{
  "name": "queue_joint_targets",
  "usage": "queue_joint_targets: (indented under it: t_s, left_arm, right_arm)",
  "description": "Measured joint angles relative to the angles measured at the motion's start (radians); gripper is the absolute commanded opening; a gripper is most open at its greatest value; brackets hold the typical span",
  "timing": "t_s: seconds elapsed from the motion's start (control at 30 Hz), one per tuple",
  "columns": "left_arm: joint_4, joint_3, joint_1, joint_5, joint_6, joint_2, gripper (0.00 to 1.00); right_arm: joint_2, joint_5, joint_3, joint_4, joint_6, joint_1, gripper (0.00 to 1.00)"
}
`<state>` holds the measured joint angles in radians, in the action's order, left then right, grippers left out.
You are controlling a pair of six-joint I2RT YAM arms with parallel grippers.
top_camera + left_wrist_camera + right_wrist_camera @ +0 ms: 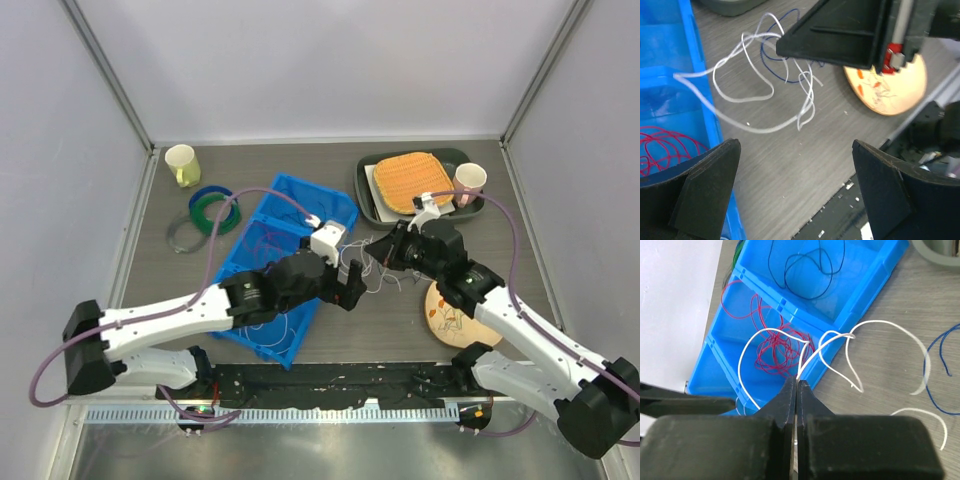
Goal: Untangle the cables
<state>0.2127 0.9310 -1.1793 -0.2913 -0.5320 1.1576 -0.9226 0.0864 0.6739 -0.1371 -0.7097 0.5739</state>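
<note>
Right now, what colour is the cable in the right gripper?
A white cable; the right wrist view shows it best.

White cable (880,322) end between jaws

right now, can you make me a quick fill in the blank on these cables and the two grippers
1. The right gripper pinches the white cable, while the left gripper stands ___.
2. The red cable lies in the tray, whose colour is ___.
3. The blue cable lies outside the tray, looped among the strands of the ___ one.

Missing words: open; blue; white
</note>
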Motion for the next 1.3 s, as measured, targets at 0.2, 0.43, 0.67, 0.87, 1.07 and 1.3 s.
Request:
queue_joint_targets:
  t_s: [0.2, 0.43, 0.67, 0.87, 1.07, 1.3]
  left_arm:
    - [-0.048, 0.053, -0.022, -0.065, 0.042, 0.206, 0.97]
    - [-0.105, 0.075, -0.027, -0.069, 0.067, 0.315, 0.56]
    - [-0.134, 0.093, -0.032, -0.037, 0.072, 0.339, 0.0]
    - [-0.131, 0.093, -0.039, -0.062, 0.059, 0.321, 0.0]
    - [-0.126, 0.08, -0.038, -0.124, 0.031, 0.223, 0.0]
    - [-0.079, 0.086, -0.004, -0.13, 0.019, 0.12, 0.0]
  right_arm:
    - [-0.033, 0.07, 0.011, -0.035, 0.011, 0.0, 0.01]
    - [0.029, 0.125, 0.011, -0.054, 0.024, 0.0, 0.01]
    - [0.079, 0.134, 0.006, -0.05, 0.025, 0.0, 0.03]
    - [0.078, 0.116, -0.005, -0.062, 0.037, 0.0, 0.51]
    - [0.079, 0.034, -0.011, -0.077, 0.061, 0.0, 0.79]
    - [0.125, -0.156, -0.056, -0.104, 0.063, 0.001, 0.91]
